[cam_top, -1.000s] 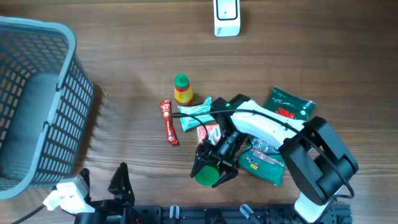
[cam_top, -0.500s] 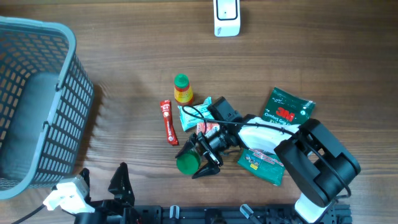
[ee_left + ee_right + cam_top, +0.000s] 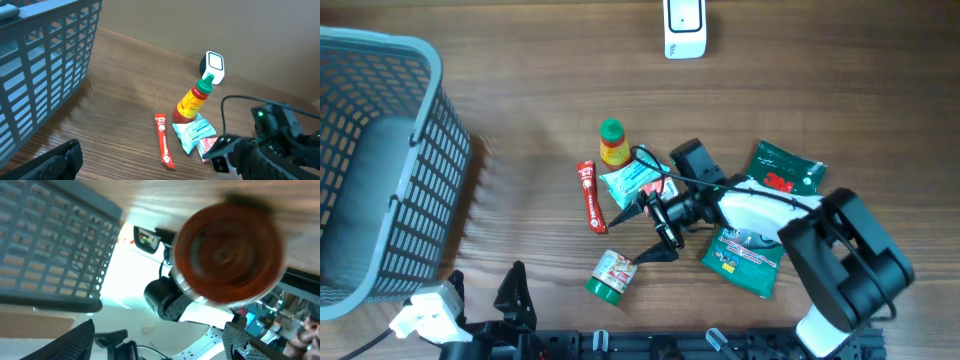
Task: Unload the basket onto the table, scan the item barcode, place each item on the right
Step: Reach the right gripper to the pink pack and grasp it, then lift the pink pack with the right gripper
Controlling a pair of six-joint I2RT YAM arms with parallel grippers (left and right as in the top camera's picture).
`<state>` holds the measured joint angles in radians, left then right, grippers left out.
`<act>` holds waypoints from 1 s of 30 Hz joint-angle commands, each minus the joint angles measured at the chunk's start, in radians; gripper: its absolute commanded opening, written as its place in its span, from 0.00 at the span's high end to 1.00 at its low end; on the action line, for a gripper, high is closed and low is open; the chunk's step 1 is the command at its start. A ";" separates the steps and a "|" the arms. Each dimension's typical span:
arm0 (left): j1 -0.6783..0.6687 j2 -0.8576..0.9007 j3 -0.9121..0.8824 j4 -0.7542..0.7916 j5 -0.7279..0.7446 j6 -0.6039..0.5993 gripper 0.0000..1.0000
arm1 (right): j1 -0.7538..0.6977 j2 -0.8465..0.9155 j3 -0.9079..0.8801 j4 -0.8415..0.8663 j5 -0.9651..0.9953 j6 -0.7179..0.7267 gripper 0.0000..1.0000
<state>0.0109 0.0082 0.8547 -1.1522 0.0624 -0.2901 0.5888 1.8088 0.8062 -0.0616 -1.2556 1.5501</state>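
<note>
Near table front | green-lidded can lies free | right tool spread | left tool spread

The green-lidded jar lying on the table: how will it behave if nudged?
The jar lies on its side and looks cylindrical, so a nudge probably rolls it. Its body looks rigid and smooth, possibly slippery to grip.
</note>
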 commanded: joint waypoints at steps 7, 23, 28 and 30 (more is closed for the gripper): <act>0.006 -0.003 -0.004 0.003 0.016 0.021 0.00 | 0.015 -0.595 -0.003 -0.384 0.832 -0.473 0.17; 0.006 -0.003 -0.004 0.003 0.016 0.021 0.00 | -0.061 -0.345 -0.003 -0.223 1.089 -1.038 0.27; 0.006 -0.003 -0.004 0.003 0.016 0.021 0.00 | -0.084 -0.188 -0.002 -0.138 1.023 -1.076 0.28; 0.006 -0.003 -0.004 0.003 0.016 0.021 0.00 | -0.085 -0.142 -0.002 -0.118 1.011 -1.059 0.30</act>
<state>0.0109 0.0082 0.8543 -1.1519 0.0624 -0.2901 0.5076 1.6184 0.8078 -0.1959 -0.1982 0.5049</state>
